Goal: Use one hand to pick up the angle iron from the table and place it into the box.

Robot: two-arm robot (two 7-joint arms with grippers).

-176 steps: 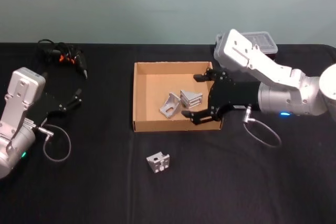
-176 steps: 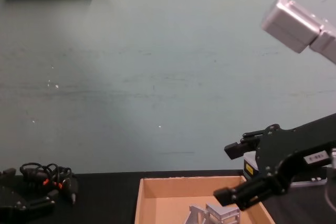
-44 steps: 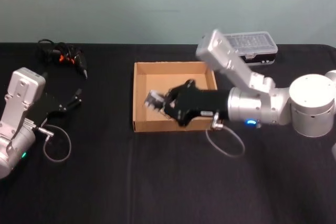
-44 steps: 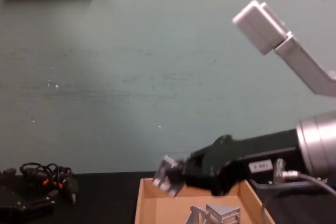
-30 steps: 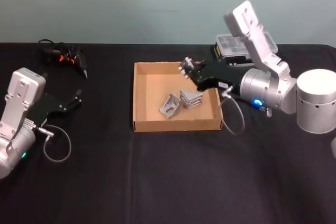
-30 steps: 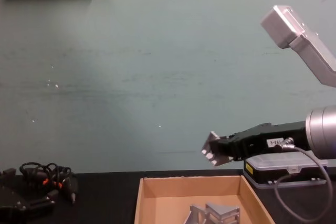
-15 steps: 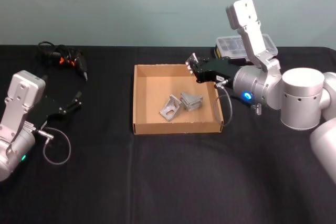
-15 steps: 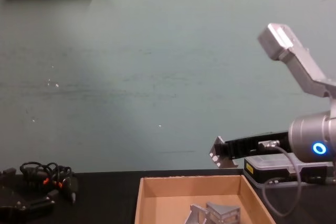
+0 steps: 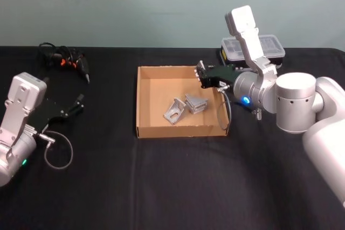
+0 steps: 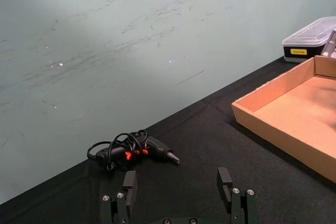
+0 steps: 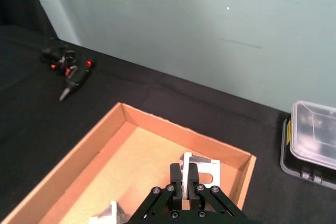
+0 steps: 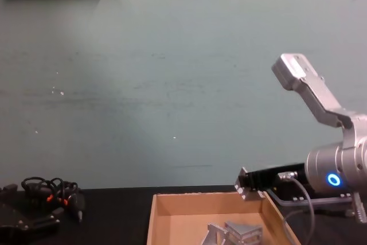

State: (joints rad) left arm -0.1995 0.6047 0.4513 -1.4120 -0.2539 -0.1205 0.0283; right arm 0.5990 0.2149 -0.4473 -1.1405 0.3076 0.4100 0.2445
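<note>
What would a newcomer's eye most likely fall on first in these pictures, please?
Probably the right gripper, held over the far right corner of the cardboard box and shut on a small angle iron. Next, the two metal brackets already lying in the box, near its middle. The left gripper sits open and idle near the table's left edge.

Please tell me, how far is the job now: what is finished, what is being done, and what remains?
Done: two angle irons lie in the box. In hand: the right gripper holds a third angle iron above the box's far right corner. Left: lowering and releasing it. The left gripper is held open above the table.
</note>
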